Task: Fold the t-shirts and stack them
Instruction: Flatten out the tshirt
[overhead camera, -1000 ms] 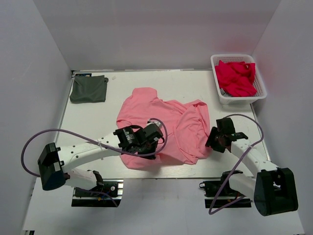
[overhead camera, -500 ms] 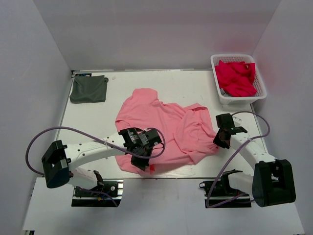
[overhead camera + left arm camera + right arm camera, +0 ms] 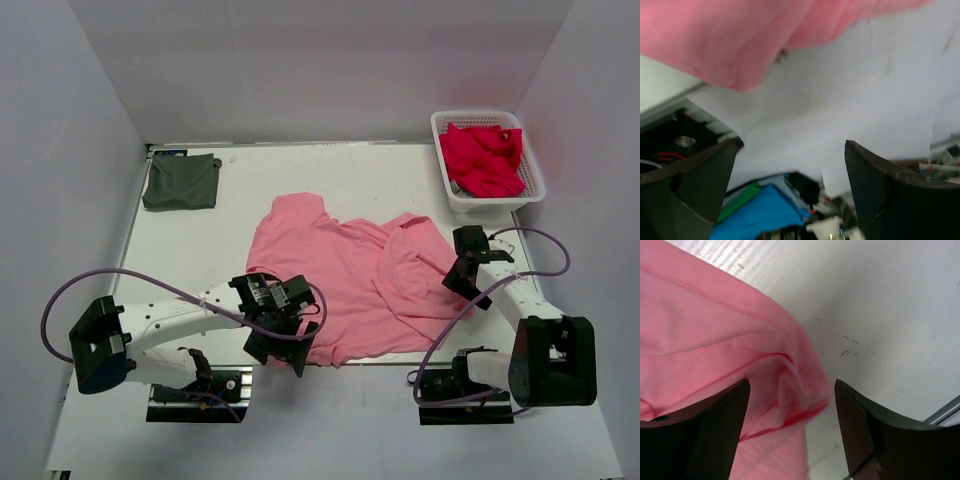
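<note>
The salmon-pink t-shirt (image 3: 350, 275) lies spread and wrinkled across the middle of the table. The dark grey t-shirt (image 3: 182, 182) rests as a folded square at the far left. My left gripper (image 3: 285, 352) hovers open at the shirt's near-left corner by the table's front edge. In the left wrist view the left gripper (image 3: 792, 144) holds nothing, with pink cloth (image 3: 740, 45) above it. My right gripper (image 3: 462, 278) is open at the shirt's right edge. In the right wrist view the right gripper (image 3: 791, 382) stands wide around a loose pink hem fold (image 3: 790, 385).
A white basket (image 3: 478, 204) holding red cloth (image 3: 482, 158) stands at the far right corner. White walls enclose the table on three sides. The arm bases and purple cables (image 3: 120, 275) sit along the near edge.
Both grippers have opened and let go of the pink shirt. The left one pulled back to the front edge and the right one shifted right and away, leaving the shirt flatter.
</note>
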`<action>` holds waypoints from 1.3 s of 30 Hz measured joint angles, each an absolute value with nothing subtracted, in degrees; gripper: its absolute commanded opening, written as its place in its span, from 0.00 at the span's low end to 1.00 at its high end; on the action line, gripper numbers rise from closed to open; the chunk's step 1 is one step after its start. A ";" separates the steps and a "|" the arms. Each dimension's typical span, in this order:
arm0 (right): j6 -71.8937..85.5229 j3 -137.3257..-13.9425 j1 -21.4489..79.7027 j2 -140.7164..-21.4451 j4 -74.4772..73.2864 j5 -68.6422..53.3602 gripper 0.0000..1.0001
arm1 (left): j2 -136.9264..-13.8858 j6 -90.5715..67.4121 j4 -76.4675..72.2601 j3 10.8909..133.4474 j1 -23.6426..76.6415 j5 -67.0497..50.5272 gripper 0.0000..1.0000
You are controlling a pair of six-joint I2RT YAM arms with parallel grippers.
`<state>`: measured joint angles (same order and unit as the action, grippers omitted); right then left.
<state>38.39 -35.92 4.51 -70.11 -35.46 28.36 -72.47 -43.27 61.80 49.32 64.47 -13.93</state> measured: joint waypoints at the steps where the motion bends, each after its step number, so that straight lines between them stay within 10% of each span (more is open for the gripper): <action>1: 37.74 -36.47 4.54 -70.11 -35.97 28.05 0.80 | -72.47 -43.27 61.84 50.09 64.23 -12.34 1.00; 16: 23.42 -50.87 12.14 -73.10 -25.82 10.48 0.89 | -77.91 -43.03 50.74 74.96 47.62 25.69 1.00; 29: 23.53 -70.54 16.67 -101.19 -22.17 8.88 0.80 | -122.58 -35.94 43.20 104.40 20.80 19.51 1.00; 39: 24.86 -77.78 16.58 -110.21 -22.90 10.98 0.66 | -134.32 -30.61 39.00 111.57 17.85 11.31 0.93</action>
<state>24.86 -77.78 16.58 -110.21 -22.90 10.98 -134.32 -30.61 39.00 111.57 17.85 11.31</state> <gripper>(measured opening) 0.723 0.976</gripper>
